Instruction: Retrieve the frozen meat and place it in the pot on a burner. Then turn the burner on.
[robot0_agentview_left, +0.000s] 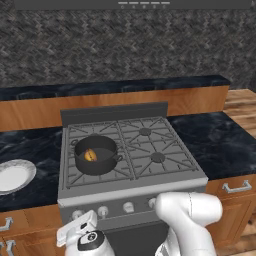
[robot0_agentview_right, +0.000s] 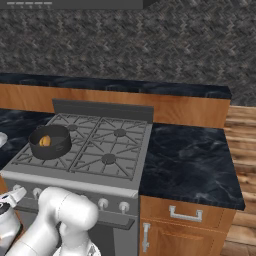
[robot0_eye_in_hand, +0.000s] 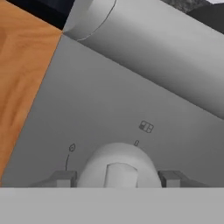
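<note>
- The small glossy orange-brown chunk of frozen meat (robot0_agentview_left: 90, 155) lies inside the round dark grey metal pot (robot0_agentview_left: 96, 155), which sits on the front-left grate of the silver gas stove (robot0_agentview_left: 150, 150), over the round dark burner (robot0_agentview_left: 80, 172) hidden beneath it.
- In the hand view, the two-finger gripper (robot0_eye_in_hand: 118, 177) has 1 silver front knob (robot0_eye_in_hand: 118, 168) between its dark fingertips (robot0_eye_in_hand: 61, 178), 1 at 9 o'clock and 1 at 3 o'clock of the knob; the fingers stand spread about the knob's width, and whether they press on it cannot be told.
- Risk: the panel carries several alike knobs; if this 1 does not serve the burner under the pot, a bare grate lights instead.
- Risk: a loose hold on the smooth rounded knob could let the fingers slip round it without turning it.
- Risk: an off-centre twist could drag the tips across the grey panel (robot0_eye_in_hand: 109, 100).
- The white round plate (robot0_agentview_left: 14, 176) lies at 9 o'clock of the stove, well apart.
</note>
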